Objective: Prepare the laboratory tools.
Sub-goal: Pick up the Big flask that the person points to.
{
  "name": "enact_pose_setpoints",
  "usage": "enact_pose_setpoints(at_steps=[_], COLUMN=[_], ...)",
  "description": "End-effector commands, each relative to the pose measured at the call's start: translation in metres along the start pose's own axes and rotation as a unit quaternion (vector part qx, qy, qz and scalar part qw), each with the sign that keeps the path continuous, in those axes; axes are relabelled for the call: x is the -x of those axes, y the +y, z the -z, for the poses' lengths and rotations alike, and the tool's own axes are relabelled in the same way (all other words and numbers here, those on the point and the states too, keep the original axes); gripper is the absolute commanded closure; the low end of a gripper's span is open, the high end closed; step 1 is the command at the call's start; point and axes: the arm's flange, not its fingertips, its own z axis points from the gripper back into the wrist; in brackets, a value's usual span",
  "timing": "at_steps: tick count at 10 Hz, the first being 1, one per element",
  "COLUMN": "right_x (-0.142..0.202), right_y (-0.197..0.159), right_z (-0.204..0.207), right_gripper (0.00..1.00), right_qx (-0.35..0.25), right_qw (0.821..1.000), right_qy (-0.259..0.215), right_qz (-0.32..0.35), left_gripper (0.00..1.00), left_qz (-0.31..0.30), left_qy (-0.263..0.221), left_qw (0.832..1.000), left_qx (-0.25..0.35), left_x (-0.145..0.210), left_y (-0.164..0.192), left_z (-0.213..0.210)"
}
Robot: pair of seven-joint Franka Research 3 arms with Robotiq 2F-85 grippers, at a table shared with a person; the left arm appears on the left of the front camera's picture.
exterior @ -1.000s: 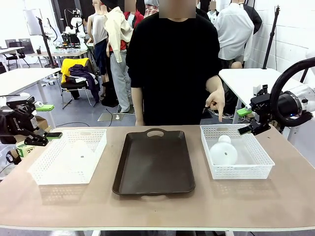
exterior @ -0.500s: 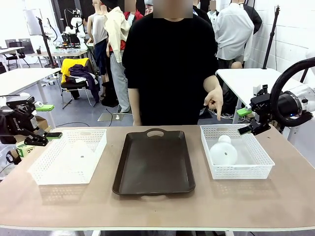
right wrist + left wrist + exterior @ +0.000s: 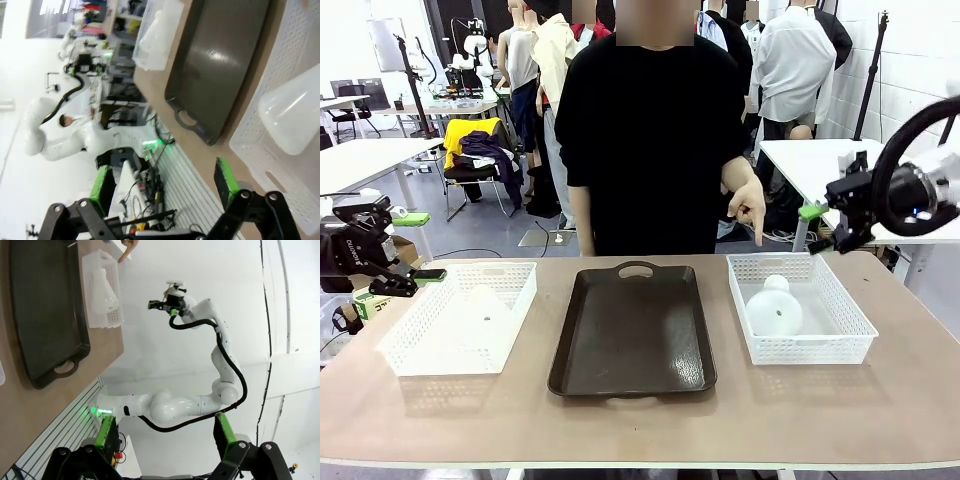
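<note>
Position of the right-hand flask [image 3: 773, 310] relative to the right jaws is judged to be what the coming move turns on. That flask is laid on its side in the right basket [image 3: 850, 335], at the right of the front view. Its long axis runs from near to far, with the wide base turned toward the camera and the narrow neck toward the basket's far rim, higher in the frame.

The right jaws, marked by their green pads [image 3: 810, 211], are held in the air near the right edge of the frame, above the basket's far right corner and well apart from the flask. The flask therefore lies down and to the left of them. They are spread wide and nothing is gripped.

The person's hand [image 3: 748, 205] is pointed downward just above the basket's far left corner, so this flask is taken to be the one asked for, and the right arm is clearly the nearer.

The left-hand flask [image 3: 482, 305] is seen only faintly in the left basket [image 3: 400, 350], and whether it stands or lies cannot be told. The left jaws, with their pads [image 3: 413, 218] at the left edge of the frame, are likewise spread wide and empty.

Between the baskets a dark tray [image 3: 632, 340] is set bare on the desk [image 3: 820, 410].
</note>
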Motion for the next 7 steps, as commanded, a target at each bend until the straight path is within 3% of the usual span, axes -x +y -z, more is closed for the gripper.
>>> enact_pose_setpoints(at_steps=[1,2,3,5,7], right_x=[-0.034,-0.056,-0.079,-0.108,-0.117], right_y=[0.044,0.057,0.066,0.073,0.061], right_z=[0.003,0.009,0.022,0.059,0.083], right_gripper=[0.0,0.0,0.0,0.0,0.0], right_qx=[0.126,0.194,0.276,0.421,0.481], right_qw=[0.991,0.976,0.95,0.878,0.831], right_qy=[0.008,0.008,-0.005,-0.064,-0.103], right_qz=[0.053,0.096,0.145,0.218,0.261], left_gripper=[0.0,0.0,0.0,0.0,0.0], left_qz=[0.003,0.003,0.003,0.003,0.003], left_qy=[-0.002,-0.002,-0.002,-0.002,-0.002], left_qw=[1.0,1.0,1.0,1.0,1.0], left_qx=[-0.001,-0.001,-0.001,-0.001,-0.001], left_x=[0.0,0.0,0.0,0.0,0.0], left_y=[-0.002,-0.002,-0.002,-0.002,-0.002], left_z=[0.0,0.0,0.0,0.0,0.0])
